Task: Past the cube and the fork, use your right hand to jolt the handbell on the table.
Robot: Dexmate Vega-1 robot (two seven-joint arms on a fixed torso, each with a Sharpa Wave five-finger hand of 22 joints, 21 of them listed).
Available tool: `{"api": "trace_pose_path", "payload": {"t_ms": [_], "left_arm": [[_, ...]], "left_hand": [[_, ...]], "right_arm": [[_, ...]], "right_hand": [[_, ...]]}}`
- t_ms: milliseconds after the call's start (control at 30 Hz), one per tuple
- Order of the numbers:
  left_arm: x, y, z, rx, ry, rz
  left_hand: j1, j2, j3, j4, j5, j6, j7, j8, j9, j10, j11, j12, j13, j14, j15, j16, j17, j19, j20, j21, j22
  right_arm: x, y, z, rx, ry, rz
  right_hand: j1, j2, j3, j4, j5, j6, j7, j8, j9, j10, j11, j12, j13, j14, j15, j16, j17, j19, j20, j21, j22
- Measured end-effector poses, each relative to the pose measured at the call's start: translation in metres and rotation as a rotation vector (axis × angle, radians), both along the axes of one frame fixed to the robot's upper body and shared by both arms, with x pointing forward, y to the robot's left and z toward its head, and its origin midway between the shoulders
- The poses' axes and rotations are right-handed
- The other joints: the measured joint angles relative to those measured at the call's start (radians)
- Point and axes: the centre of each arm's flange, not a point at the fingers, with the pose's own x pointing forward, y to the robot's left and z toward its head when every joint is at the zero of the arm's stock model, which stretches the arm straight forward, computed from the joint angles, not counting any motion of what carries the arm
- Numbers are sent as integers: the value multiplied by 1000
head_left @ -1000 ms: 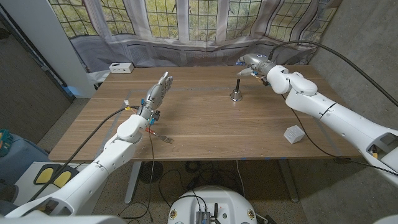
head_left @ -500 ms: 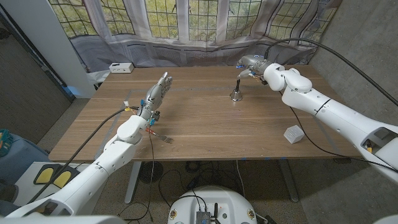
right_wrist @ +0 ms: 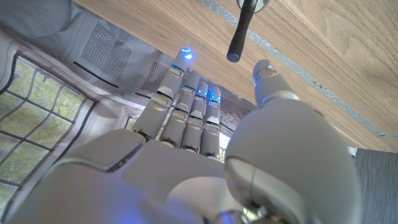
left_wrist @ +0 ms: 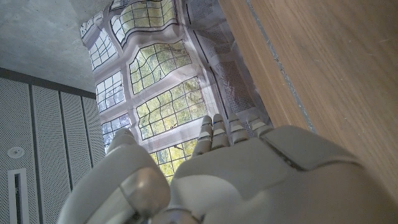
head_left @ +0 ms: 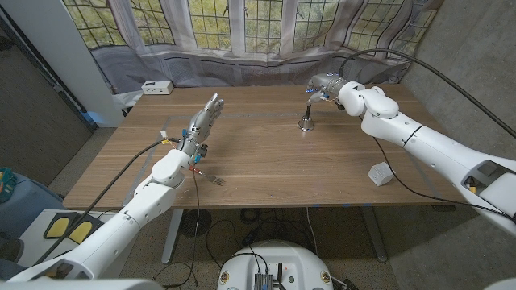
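From the head camera we look down from above over the wooden table (head_left: 266, 161), facing the leaded windows (head_left: 242, 24) behind it, far enough back that both arms come in from the bottom corners.

The left wrist camera sits close behind the left hand (left_wrist: 236, 174), looking along its palm toward the same windows (left_wrist: 161, 93); the picture is turned, so we see the table (left_wrist: 323, 74) running up one side.

The right wrist camera rides just behind the right hand (right_wrist: 199, 155), also turned, with the table (right_wrist: 323, 56) above. It shares the handbell (right_wrist: 244, 28) with the head view, where the handbell (head_left: 306, 118) stands far across the table.
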Motion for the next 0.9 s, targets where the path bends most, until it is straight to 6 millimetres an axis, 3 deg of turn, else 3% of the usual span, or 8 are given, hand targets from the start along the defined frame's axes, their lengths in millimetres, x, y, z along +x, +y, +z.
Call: {"api": "trace_pose_path", "payload": {"t_ms": [133,333,900], "left_arm": [[-1,0,-1,-1,2,1],[-1,0,-3,-2,4,1],[-2,0,-5,0,12,2]], "left_hand": [[0,0,4,-4,0,0,0,-4,0,0,0,0,0,0,0,0,0,-2,2,0,0],[0,0,4,-4,0,0,0,-4,0,0,0,0,0,6,6,0,0,-3,7,0,0],[0,0,4,-12,0,3,-4,-4,0,0,0,0,0,5,5,0,0,-4,15,0,0]], "right_arm": [[3,3,-2,-9,9,-10],[9,5,-5,-7,29,-19],[21,7,-12,2,62,-34]], "right_hand": [[0,0,0,0,0,4,-3,0,0,14,0,0,-1,18,0,0,-5,16,-5,0,0],[0,0,0,0,0,27,16,0,0,36,11,7,-1,44,16,6,-5,46,4,9,-2],[16,16,4,-4,0,41,16,0,0,59,13,8,-1,75,-4,16,-2,72,-3,9,-3]]}}
